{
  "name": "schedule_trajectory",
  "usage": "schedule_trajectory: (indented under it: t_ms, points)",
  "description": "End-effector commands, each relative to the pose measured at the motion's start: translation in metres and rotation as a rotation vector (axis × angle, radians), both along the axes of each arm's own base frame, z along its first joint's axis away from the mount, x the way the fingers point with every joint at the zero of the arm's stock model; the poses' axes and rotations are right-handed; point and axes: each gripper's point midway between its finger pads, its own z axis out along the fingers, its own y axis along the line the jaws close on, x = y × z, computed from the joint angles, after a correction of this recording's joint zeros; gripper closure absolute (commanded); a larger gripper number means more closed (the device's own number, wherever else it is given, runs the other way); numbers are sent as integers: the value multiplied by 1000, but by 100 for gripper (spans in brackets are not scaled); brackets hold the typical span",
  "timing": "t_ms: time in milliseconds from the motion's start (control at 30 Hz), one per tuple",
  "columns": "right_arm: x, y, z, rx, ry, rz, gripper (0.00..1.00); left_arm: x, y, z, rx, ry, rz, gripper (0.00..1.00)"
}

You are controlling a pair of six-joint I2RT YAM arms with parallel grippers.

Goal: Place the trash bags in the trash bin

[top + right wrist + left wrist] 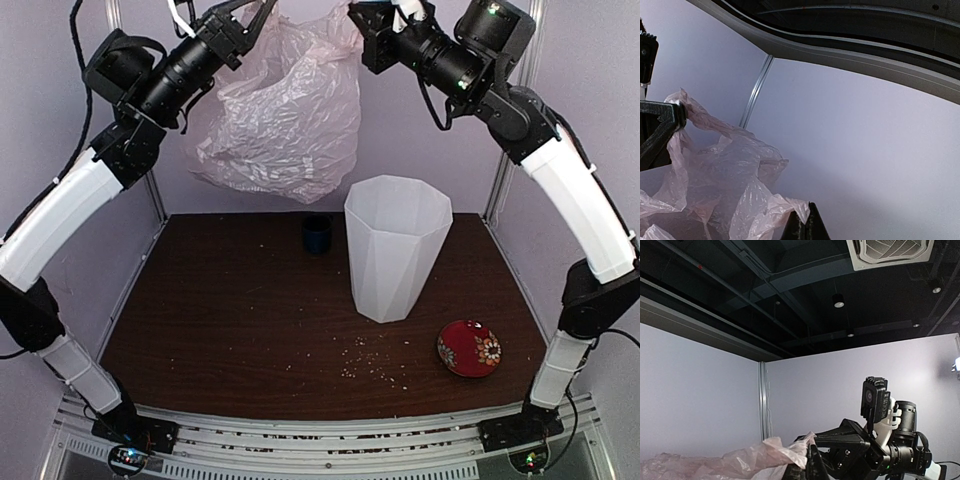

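The pale pink trash bag [280, 110] hangs high in the air, stretched between both grippers, above and to the left of the tall white trash bin [397, 250]. My left gripper [262, 14] is shut on the bag's upper left edge. My right gripper [357, 18] is shut on its upper right edge. In the left wrist view the bag [740, 460] bunches up at my shut left gripper [812, 462], with the right arm [880, 450] just beyond. In the right wrist view a corner of the bag [725, 175] is pinched in the right gripper [807, 222].
The bin stands upright and open at the middle right of the brown table [220, 320]. A small dark blue cup [317, 233] sits just left of it by the back wall. A red patterned dish [469, 348] lies at the front right, with crumbs [375, 360] scattered in front of the bin.
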Motion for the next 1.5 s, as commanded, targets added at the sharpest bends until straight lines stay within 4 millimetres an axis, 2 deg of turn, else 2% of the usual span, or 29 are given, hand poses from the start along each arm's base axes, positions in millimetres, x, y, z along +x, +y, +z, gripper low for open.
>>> schedule_trajectory:
  t_ms: [0,167,333,500,567,800,900,1100,1167,1233,1367,1467]
  points:
    - [-10,-67,41,56,-114,-220,100,5,-33,4,-6,-33,-40,100]
    - [-16,-100,41,42,-109,-290,100,7,-72,-1,-1,-38,-79,100]
    - [-13,-131,33,30,-93,-352,100,12,-97,-14,-4,-20,-91,100]
    - [-7,-151,19,11,-73,-394,100,16,-110,-22,0,-3,-99,100]
    - [0,-151,5,-16,-51,-402,100,19,-112,-25,2,6,-96,100]
    - [9,-167,-20,-50,-16,-455,100,33,-123,-46,37,44,-62,100]
    - [7,-180,-14,-15,-21,-484,100,36,-121,-43,22,42,-46,100]
    - [-13,-211,25,105,-65,-492,100,35,-130,-34,-39,56,-133,100]
    - [-18,-214,31,114,-75,-480,100,32,-136,-34,-47,57,-166,100]
    - [-17,-213,29,108,-70,-476,100,28,-139,-35,-47,54,-183,100]
    - [-3,-208,11,80,-39,-487,100,24,-144,-40,-15,65,-202,100]
    - [6,-197,-4,53,-10,-464,100,30,-146,-53,10,100,-183,100]
